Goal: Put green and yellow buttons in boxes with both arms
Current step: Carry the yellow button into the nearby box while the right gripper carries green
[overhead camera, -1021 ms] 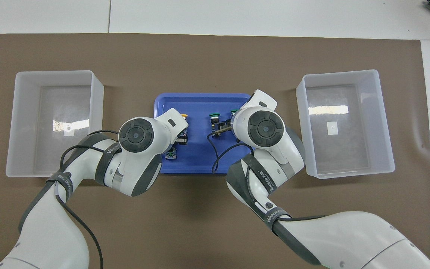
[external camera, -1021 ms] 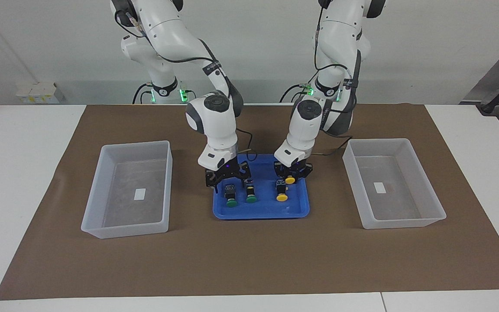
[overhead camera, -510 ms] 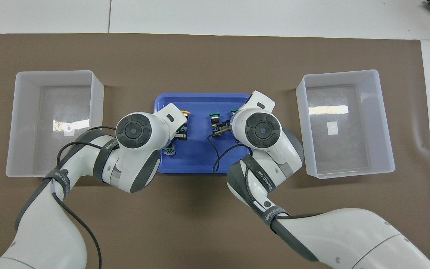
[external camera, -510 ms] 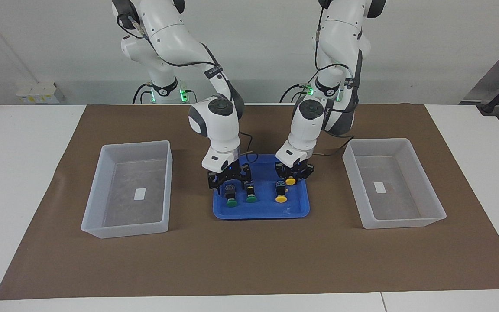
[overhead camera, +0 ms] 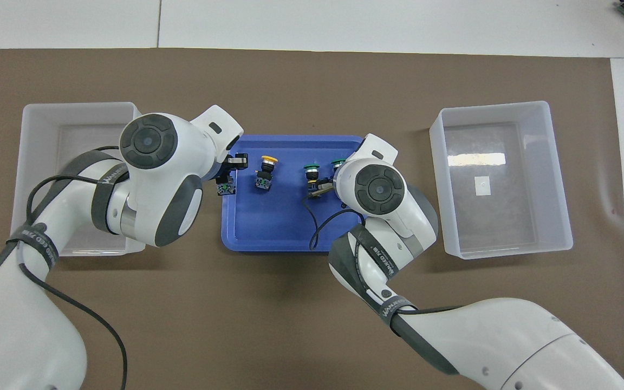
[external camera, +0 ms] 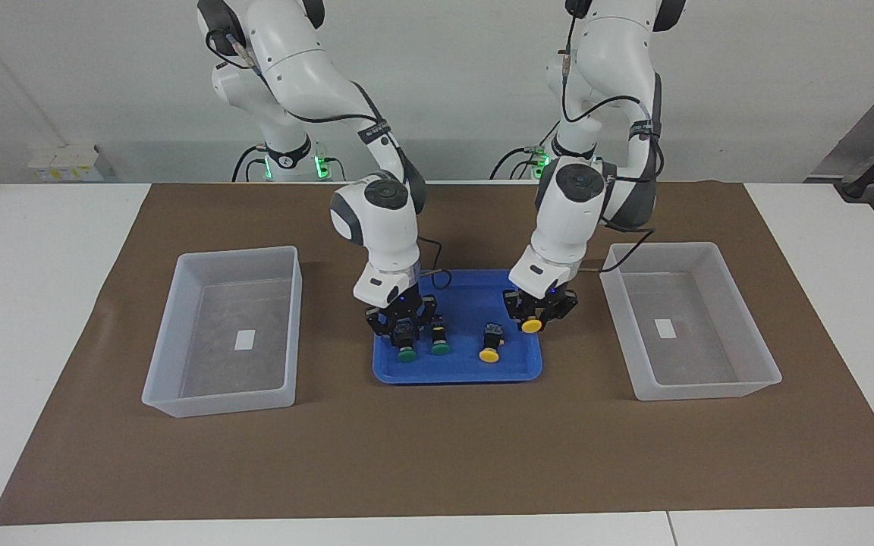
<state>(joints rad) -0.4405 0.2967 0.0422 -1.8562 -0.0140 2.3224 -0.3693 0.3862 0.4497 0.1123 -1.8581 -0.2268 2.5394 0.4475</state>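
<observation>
Now you have the tabletop (external camera: 42,288) under a brown mat (external camera: 437,455), with one clear box (external camera: 228,330) toward the right arm's end and the other box (external camera: 687,318) toward the left arm's end. Between them, mid-tabletop, sits the blue tray (external camera: 456,371). Your left hand (external camera: 534,318) hangs over the tray's edge, clenched on a yellow button (external camera: 532,326). Your right hand (external camera: 405,327) is low in the tray, fingers straddling a green button (external camera: 407,350); you cannot tell whether they grip it. Beside it lie another green button (external camera: 440,345) and a second yellow button (external camera: 490,350).
</observation>
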